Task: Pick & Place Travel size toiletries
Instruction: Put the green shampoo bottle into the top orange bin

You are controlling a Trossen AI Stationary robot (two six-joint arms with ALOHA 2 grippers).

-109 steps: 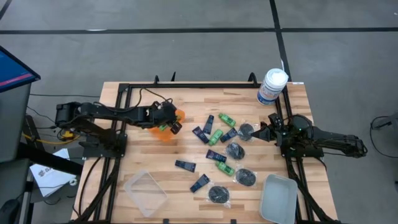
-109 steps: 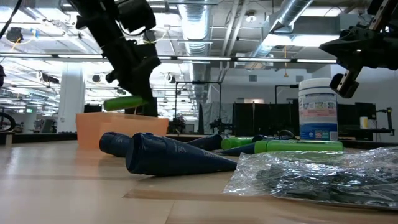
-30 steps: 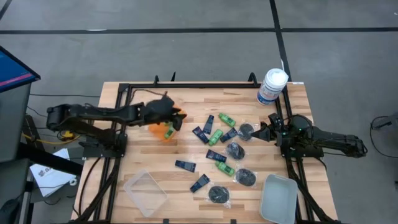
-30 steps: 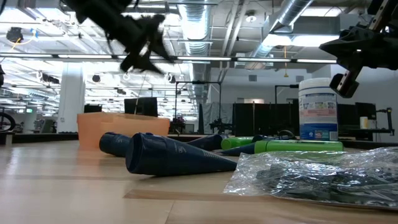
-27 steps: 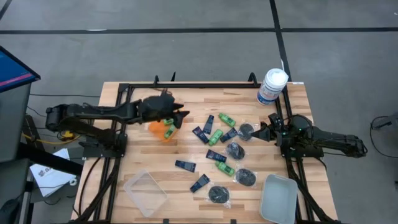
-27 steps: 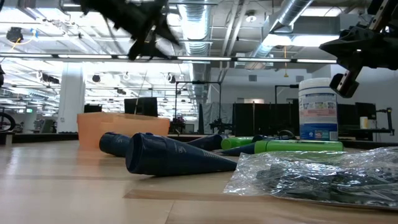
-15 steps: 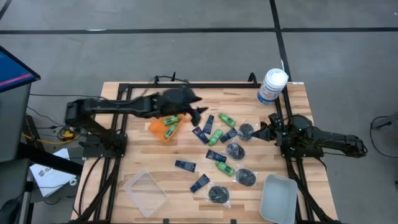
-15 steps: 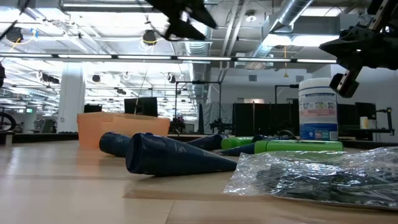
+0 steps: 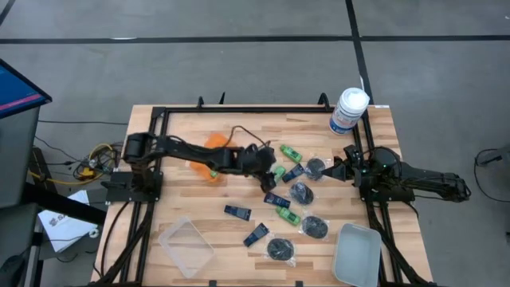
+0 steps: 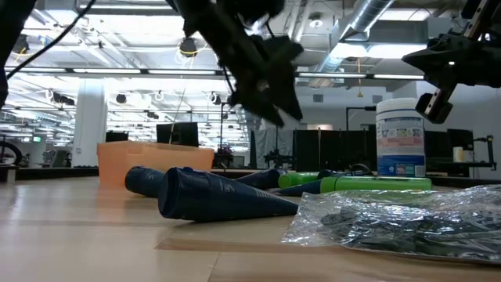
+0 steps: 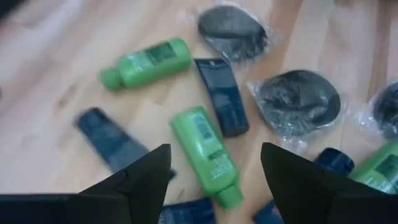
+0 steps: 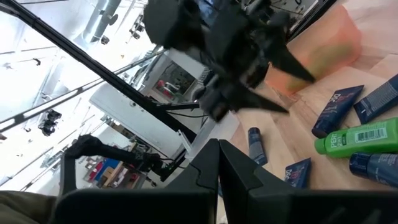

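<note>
The travel size toiletries lie loose on the wooden table: green bottles (image 9: pixel 289 151) (image 11: pixel 205 152), navy tubes (image 9: pixel 237 212) (image 11: pixel 222 96) and black round pieces in clear packets (image 9: pixel 300 191) (image 11: pixel 298 102). My left gripper (image 9: pixel 268 169) (image 11: pixel 214 171) hangs open above the left side of this pile. It slants down, with one green bottle below the gap between its fingers, and touches nothing. My right gripper (image 9: pixel 335 169) (image 12: pixel 217 165) is shut and empty, level at the table's right side.
An orange container (image 9: pixel 212 146) stands left of the pile, partly under my left arm. A clear tray (image 9: pixel 186 245) and a grey tray (image 9: pixel 356 255) sit near the front edge. A white canister (image 9: pixel 349 110) stands at the far right corner.
My left gripper has swung from above the orange container toward the table's right edge. It has rolled on the way and now hangs over the pile of toiletries. The toiletries have not moved.
</note>
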